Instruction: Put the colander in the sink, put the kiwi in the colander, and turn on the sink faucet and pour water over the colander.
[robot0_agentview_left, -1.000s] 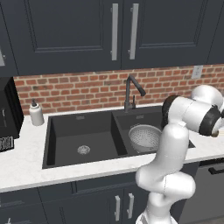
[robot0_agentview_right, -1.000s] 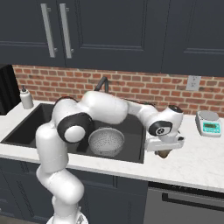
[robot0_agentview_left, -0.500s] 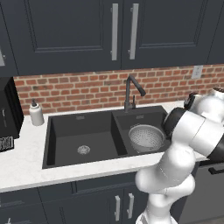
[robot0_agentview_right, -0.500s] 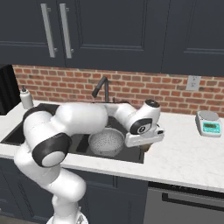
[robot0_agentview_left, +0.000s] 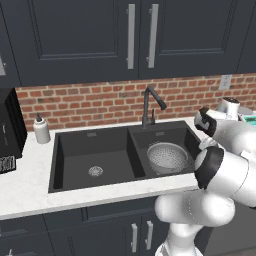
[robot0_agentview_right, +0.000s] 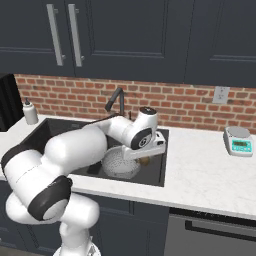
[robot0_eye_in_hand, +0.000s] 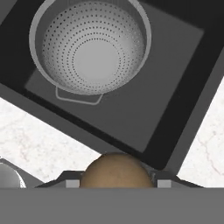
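Kiwi sat clamped between the jaws of the gripper, above the sink edge, with the colander ahead and below in the basin. It looked light, smooth and slightly soft, so a gentle hold across its middle suited it.

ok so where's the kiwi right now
The kiwi is held in the gripper above the sink's right basin, beside the colander and not yet in it.
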